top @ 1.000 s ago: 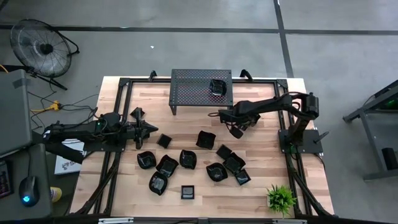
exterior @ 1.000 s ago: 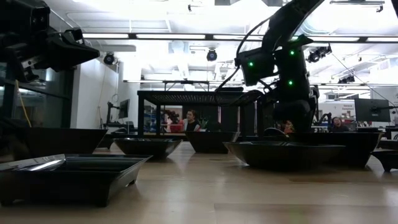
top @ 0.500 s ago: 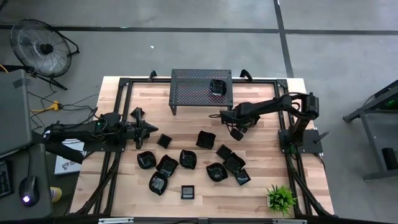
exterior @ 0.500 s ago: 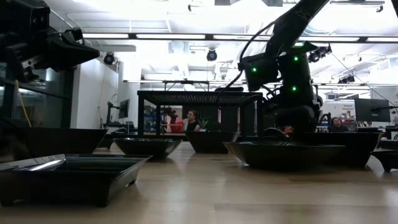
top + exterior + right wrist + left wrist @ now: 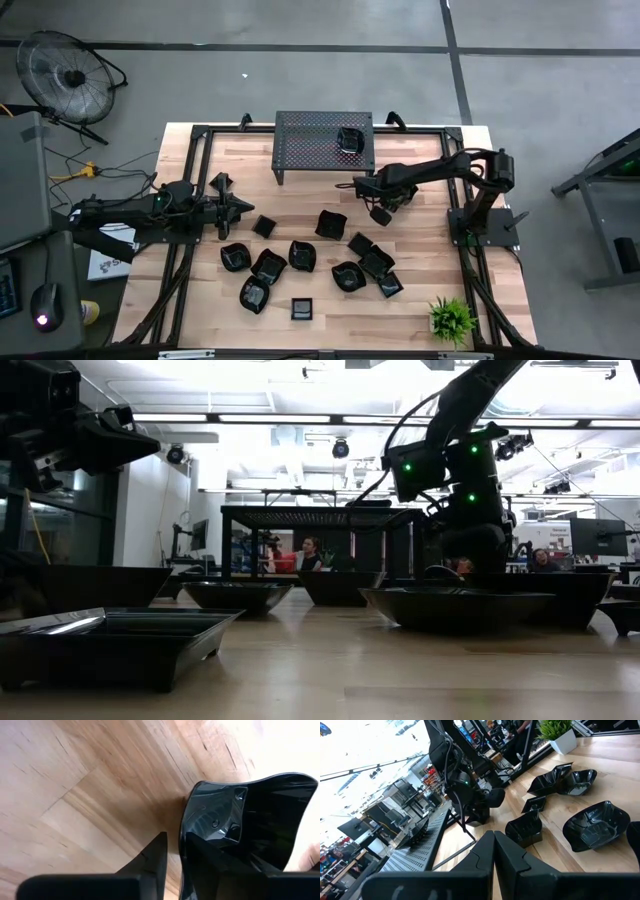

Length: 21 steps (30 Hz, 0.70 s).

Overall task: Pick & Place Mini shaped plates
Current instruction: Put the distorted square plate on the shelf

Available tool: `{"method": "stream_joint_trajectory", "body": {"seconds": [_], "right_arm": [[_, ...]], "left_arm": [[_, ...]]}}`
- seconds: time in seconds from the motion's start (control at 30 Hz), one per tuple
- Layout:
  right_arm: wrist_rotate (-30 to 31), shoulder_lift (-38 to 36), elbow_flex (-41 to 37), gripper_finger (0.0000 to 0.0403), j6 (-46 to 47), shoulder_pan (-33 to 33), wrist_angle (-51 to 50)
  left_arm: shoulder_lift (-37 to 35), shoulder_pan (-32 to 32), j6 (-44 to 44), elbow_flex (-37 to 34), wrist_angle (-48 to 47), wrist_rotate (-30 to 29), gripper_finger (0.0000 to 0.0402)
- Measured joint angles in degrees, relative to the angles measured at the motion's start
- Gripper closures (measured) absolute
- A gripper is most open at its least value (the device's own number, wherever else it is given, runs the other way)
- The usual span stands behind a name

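Since the earlier frame, a mini plate [image 5: 240,820] had been closed upon at its rim by the right gripper [image 5: 172,855], apparently for lifting toward the stand [image 5: 322,140] beyond it, while the left gripper [image 5: 243,208] was kept clenched, idle.

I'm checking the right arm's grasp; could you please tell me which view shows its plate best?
The right wrist view: the plate fills its right part, its rim between the right end effector's fingers. The high view shows only a dark speck under the end effector; the low view hides it.
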Motion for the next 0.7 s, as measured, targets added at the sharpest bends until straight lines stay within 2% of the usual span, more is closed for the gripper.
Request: {"method": "stream_joint_trajectory", "body": {"seconds": [0.27, 0.7], "right_arm": [[0.4, -1.1, 0.0, 0.0398, 0.1, -0.3, -0.1], [-2.6, -1.4, 0.0, 0.04, 0.5, -0.2, -0.3]], "left_arm": [[0.0, 0.0, 0.0, 0.0, 0.0, 0.0, 0.0399], [0.0, 0.0, 0.0, 0.0, 0.0, 0.0, 0.0399]]}}
